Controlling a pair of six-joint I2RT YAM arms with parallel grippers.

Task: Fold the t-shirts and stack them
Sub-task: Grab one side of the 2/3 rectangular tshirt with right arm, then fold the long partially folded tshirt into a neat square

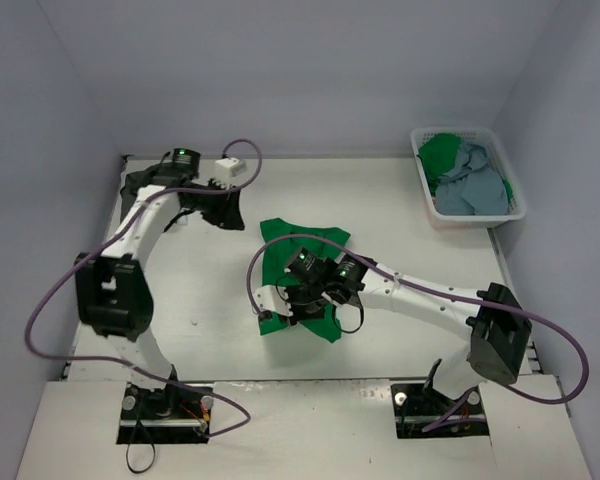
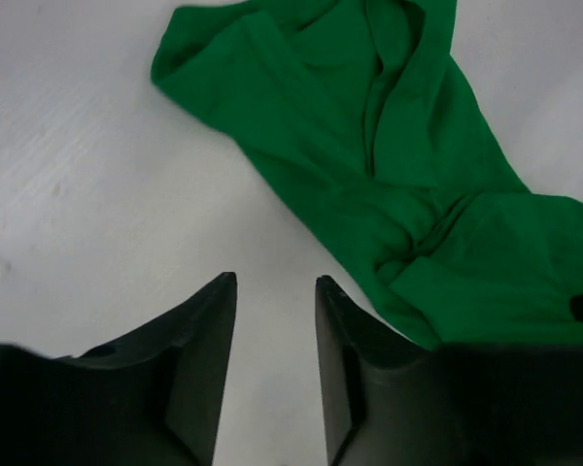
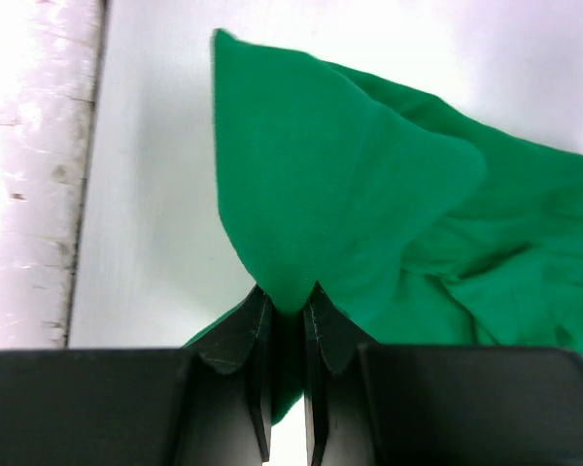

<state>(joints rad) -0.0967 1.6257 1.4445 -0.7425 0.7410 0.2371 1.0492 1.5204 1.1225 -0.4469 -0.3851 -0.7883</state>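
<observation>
A bright green t-shirt (image 1: 298, 262) lies crumpled in the middle of the table. My right gripper (image 1: 302, 296) is shut on a raised fold of it; in the right wrist view the cloth (image 3: 340, 175) peaks up out of the closed gripper (image 3: 287, 289). At the back left, my left gripper (image 1: 226, 212) points toward the green shirt (image 2: 389, 165). Its jaws (image 2: 275, 282) stand open over bare table, short of the cloth, with nothing between them. A dark grey shirt (image 1: 137, 186) lies under the left arm.
A white laundry basket (image 1: 458, 132) stands at the back right. It holds another green shirt (image 1: 440, 152) and a light blue-grey shirt (image 1: 477, 187). Grey walls close in the table on three sides. Purple cables loop off both arms.
</observation>
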